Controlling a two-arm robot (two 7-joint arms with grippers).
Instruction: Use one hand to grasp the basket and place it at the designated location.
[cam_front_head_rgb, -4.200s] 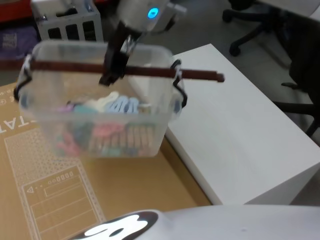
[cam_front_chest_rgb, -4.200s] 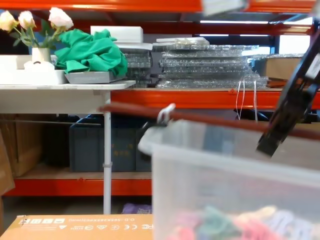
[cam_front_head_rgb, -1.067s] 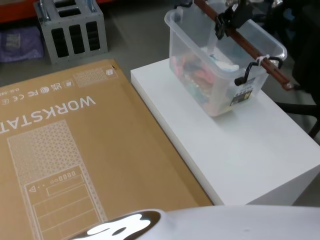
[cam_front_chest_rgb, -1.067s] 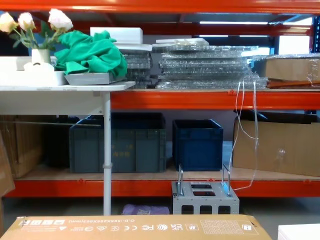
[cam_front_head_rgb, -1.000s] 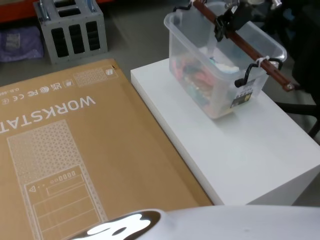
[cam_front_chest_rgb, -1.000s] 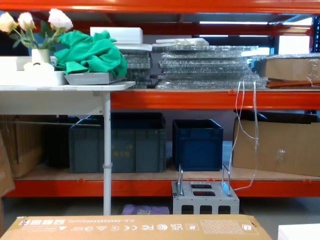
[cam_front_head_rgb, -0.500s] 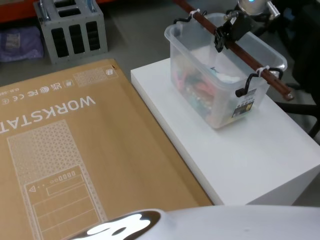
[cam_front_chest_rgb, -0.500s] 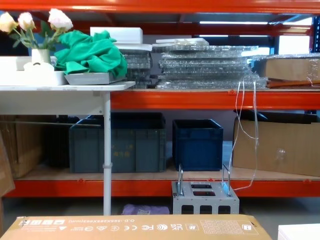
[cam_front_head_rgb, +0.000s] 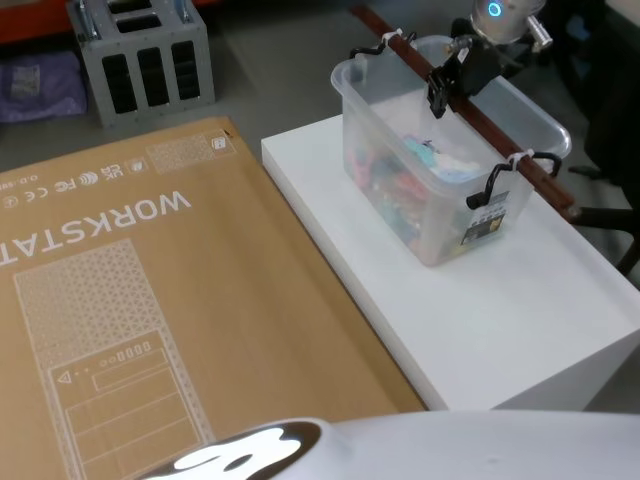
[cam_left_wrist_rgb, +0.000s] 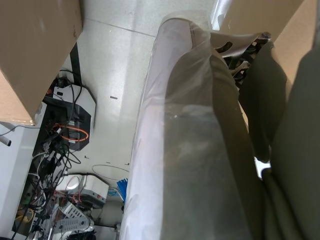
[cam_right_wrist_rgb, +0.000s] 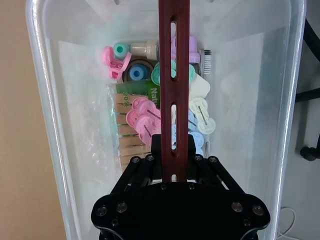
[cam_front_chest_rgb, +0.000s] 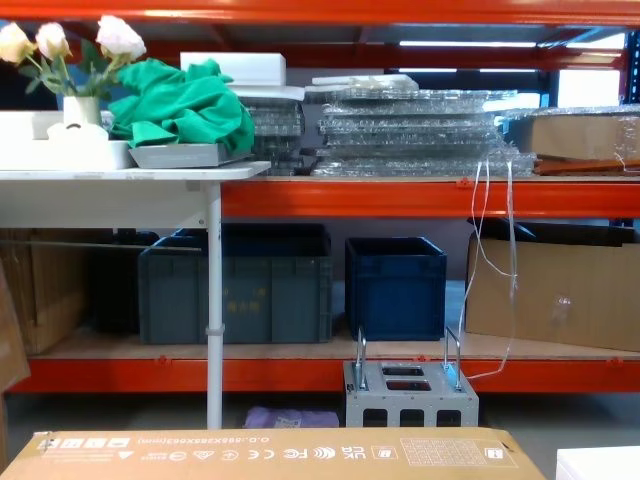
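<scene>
Translucent whitish basket (cam_front_head_rgb: 440, 170), colourful clips inside, sits at the white tabletop's (cam_front_head_rgb: 520, 320) far edge; right gripper (cam_front_head_rgb: 443, 85) clenches its reddish-brown handle (cam_front_head_rgb: 480, 115)

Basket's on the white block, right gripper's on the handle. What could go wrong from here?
1. The right gripper is shut on the handle; lifting away before opening would probably drag the basket.
2. The handle overhangs the white block's far edge, near the chairs; a nudge may snag it.
</scene>
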